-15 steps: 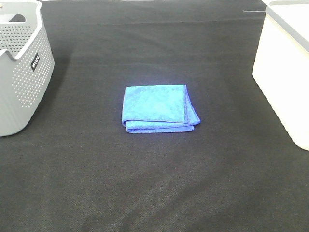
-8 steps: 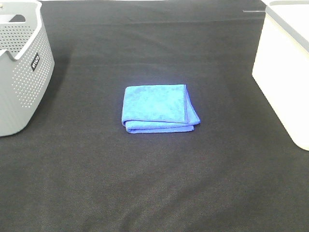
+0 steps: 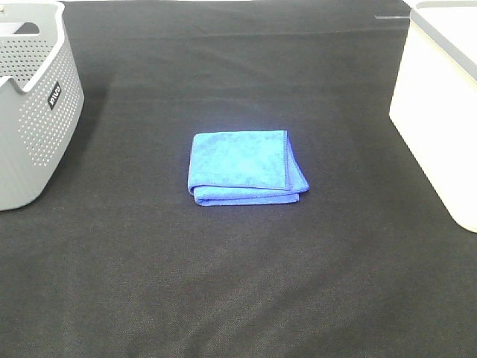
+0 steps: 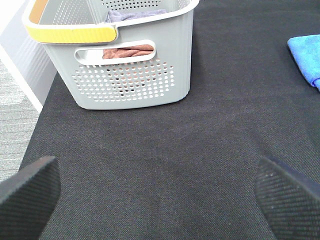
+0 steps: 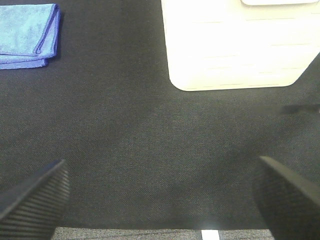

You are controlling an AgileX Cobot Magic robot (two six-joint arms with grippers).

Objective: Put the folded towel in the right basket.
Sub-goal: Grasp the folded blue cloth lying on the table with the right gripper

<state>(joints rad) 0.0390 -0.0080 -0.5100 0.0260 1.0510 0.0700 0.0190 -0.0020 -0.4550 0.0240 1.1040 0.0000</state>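
Observation:
A folded blue towel [image 3: 244, 166] lies flat on the black cloth in the middle of the table. It also shows in the left wrist view [image 4: 307, 57] and in the right wrist view [image 5: 27, 34]. The white right basket [image 3: 441, 104] stands at the table's right edge and shows in the right wrist view [image 5: 235, 47]. My left gripper [image 4: 160, 192] is open and empty, hovering over bare cloth in front of the grey basket. My right gripper [image 5: 160, 192] is open and empty, over bare cloth in front of the white basket. Neither gripper shows in the exterior high view.
A grey perforated basket [image 3: 33, 104] stands at the left; in the left wrist view [image 4: 125, 55] it has a yellow handle and holds cloths. The table's edge and grey floor [image 4: 15, 100] lie beyond it.

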